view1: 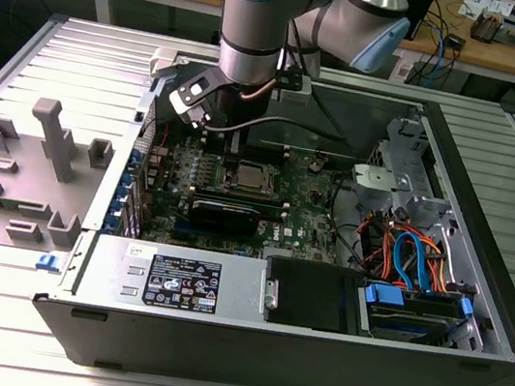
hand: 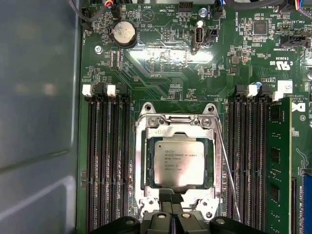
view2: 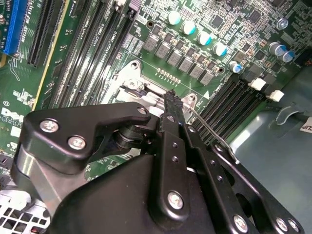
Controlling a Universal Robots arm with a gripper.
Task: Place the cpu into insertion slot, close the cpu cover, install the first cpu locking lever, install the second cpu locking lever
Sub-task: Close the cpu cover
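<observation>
cpu (hand: 178, 162) sits in the insertion slot (hand: 142, 187) with the cpu cover (hand: 178, 130) down, tool (hand: 170, 198) pressed together on nothing at the cover's edge, locking lever (hand: 226, 165) looks unlatched, so levers probably remain.

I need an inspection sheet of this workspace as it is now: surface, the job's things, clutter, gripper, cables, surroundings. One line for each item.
Surface: ribbed metal table carrying the open computer case.
Job's things: cpu lies flat, with the cpu cover closed around it; one thin locking lever stands off the cover's side and seems unlatched.
Clutter: grey fixture blocks on the table at the exterior view's left.
Gripper: gripper shut, empty, its tip over the cover's edge.
Cables: orange and blue cables inside the case, apart from the cpu.
Surroundings: wooden benches behind.
</observation>
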